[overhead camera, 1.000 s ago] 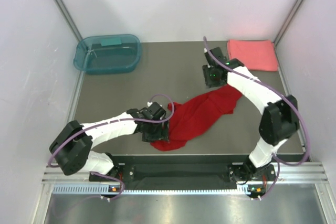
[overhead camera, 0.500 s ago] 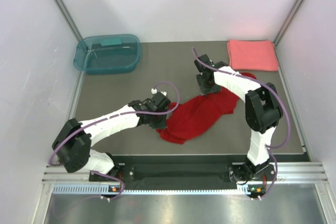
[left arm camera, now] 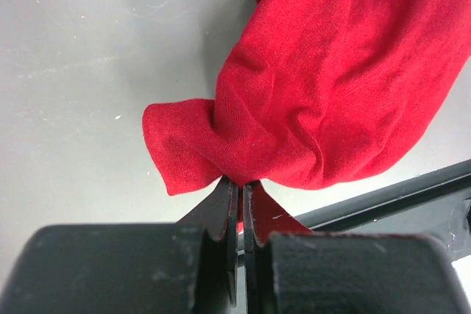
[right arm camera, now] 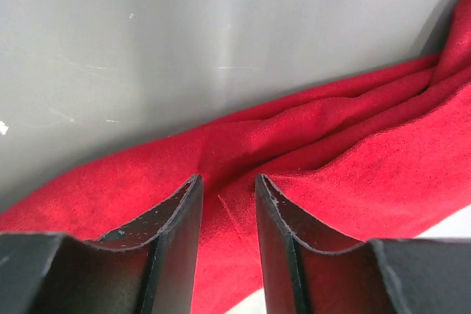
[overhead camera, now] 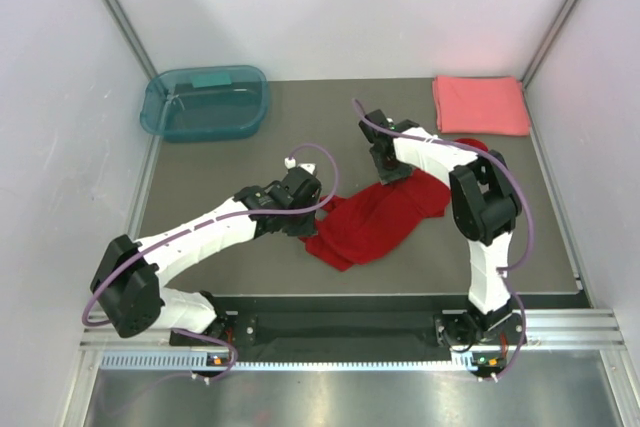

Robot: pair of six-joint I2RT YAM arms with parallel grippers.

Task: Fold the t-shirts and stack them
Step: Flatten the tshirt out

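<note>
The deep red t-shirt (overhead camera: 375, 222) lies crumpled in the middle of the table, with a small part showing behind my right arm. My left gripper (overhead camera: 310, 227) is at its left end and is shut on a bunched fold of the red t-shirt (left arm camera: 331, 86); the left gripper (left arm camera: 241, 185) pinches the cloth at its tips. My right gripper (overhead camera: 388, 172) is at the shirt's far edge. The right gripper (right arm camera: 227, 182) stands open, fingers down on the red t-shirt (right arm camera: 353, 159) either side of a low ridge. The coral-pink t-shirt (overhead camera: 481, 104) lies folded at the back right.
A teal translucent tub (overhead camera: 205, 104) stands at the back left corner. The grey table (overhead camera: 300, 147) is walled on both sides and at the back. A black rail (left arm camera: 412, 196) runs along the near edge, close in front of the lifted cloth.
My left gripper has shut on the red shirt's left end and drawn it away from the near edge. My right gripper has come down onto the shirt's far edge, its jaws narrower.
</note>
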